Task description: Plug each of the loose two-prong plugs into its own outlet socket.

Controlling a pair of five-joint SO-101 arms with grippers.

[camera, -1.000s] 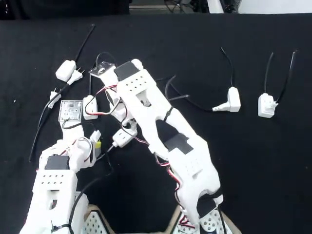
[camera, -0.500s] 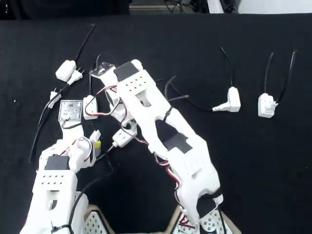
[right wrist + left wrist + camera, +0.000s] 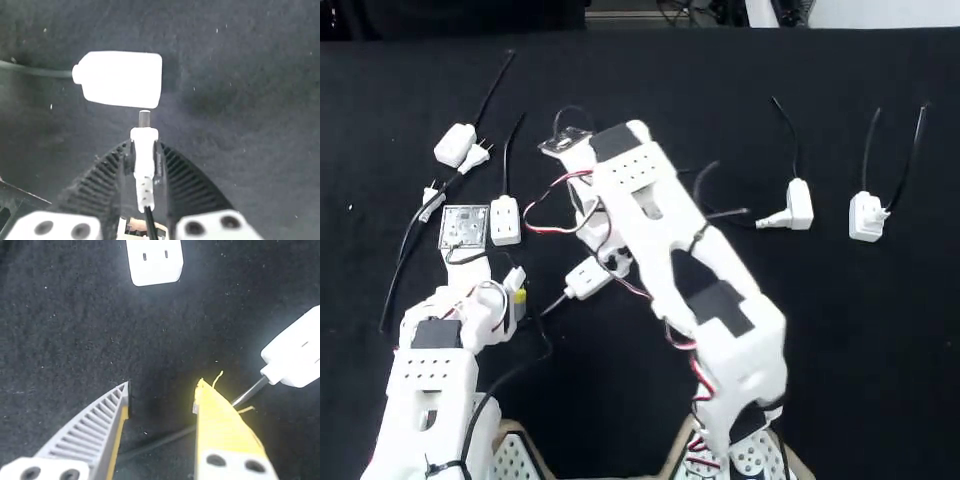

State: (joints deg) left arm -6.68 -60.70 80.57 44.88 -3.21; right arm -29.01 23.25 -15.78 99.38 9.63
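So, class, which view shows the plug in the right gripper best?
The right wrist view: the plug is clamped in the right gripper, prong pointing at a socket. In the high view the right arm covers it; the left wrist view faces the open left gripper instead.

I take the high view from a fixed camera looking steeply down over the whole table [image 3: 880,340], with the arm bases at its near edge. Each wrist camera looks from close range along its own fingers, past the left gripper [image 3: 162,385] or the right gripper [image 3: 144,145], onto the tabletop. The high and left wrist views share the outlet sockets [image 3: 504,220] near the left gripper.
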